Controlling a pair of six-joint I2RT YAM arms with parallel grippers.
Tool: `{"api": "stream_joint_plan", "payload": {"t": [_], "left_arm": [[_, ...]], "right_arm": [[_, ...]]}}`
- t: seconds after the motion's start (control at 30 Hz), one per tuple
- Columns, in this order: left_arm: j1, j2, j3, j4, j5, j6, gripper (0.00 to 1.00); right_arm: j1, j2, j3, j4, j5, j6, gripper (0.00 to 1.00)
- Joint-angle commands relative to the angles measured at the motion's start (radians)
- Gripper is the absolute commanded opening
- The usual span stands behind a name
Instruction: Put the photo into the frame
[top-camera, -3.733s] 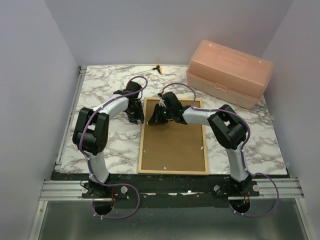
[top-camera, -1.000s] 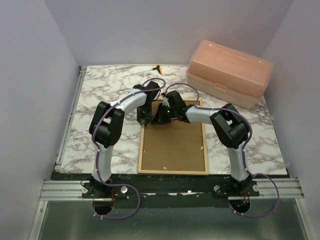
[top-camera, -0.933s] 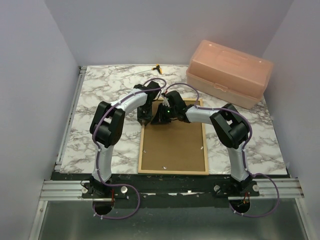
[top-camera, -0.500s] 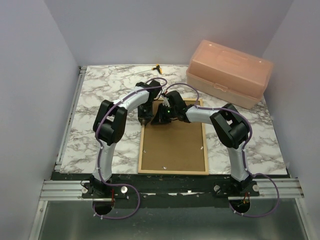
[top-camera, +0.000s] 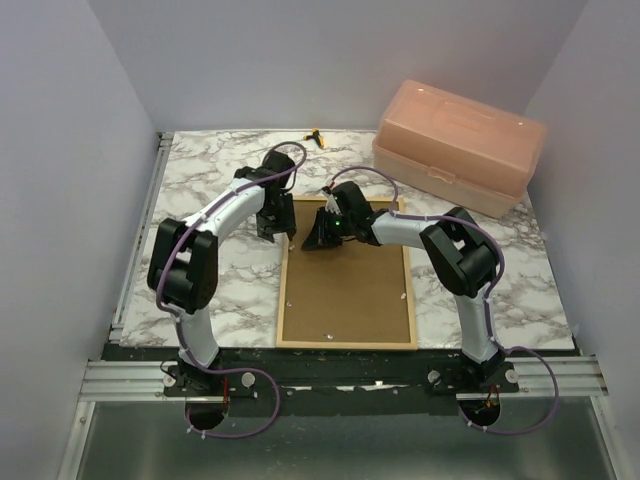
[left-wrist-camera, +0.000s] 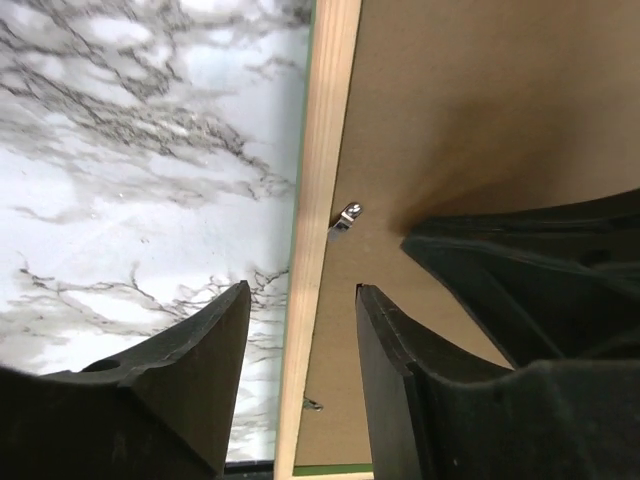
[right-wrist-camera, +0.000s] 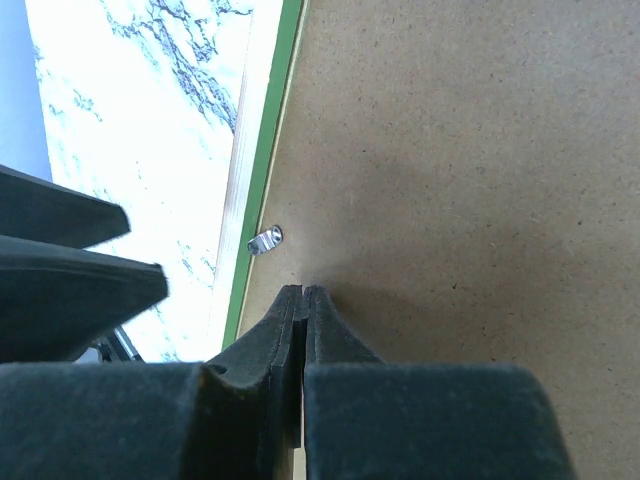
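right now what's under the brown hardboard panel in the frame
Nothing beneath it shows. The stiff brown hardboard panel fills the light wood, green-edged frame, a small metal tab at one rail. Whether the photo lies underneath is hidden.

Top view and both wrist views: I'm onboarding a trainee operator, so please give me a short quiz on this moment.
1. True or false: the right gripper is shut, its tips down at the brown hardboard backing panel.
2. In the left wrist view, what shows in the gap between the fingers of the open left gripper? A) a rail of the thin light-wood picture frame; B) a red cup; C) a white paper sheet.
3. Which face of the frame is up, green front or bare wood back?
Key: 1 true; 2 A; 3 bare wood back.
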Motion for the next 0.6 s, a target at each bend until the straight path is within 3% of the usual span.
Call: {"api": "stream_joint_plan", "payload": {"t": [0.0,0.27,0.57], "left_arm": [[0.020,-0.052,0.002,0.078,0.092,0.019,0.51],[-0.038,0.054,0.064,0.001,-0.005,0.048,0.56],[-0.078,0.131,0.093,-0.060,-0.133,0.026,0.52]], "right_arm": [[-0.004,0.020,-0.024,0.001,-0.016,-0.009,0.01],[-0.009,-0.012,-0.039,0.001,-0.021,-0.008,0.01],[-0.061,-0.107,-0.108,0.010,-0.044,0.001,0.02]]}}
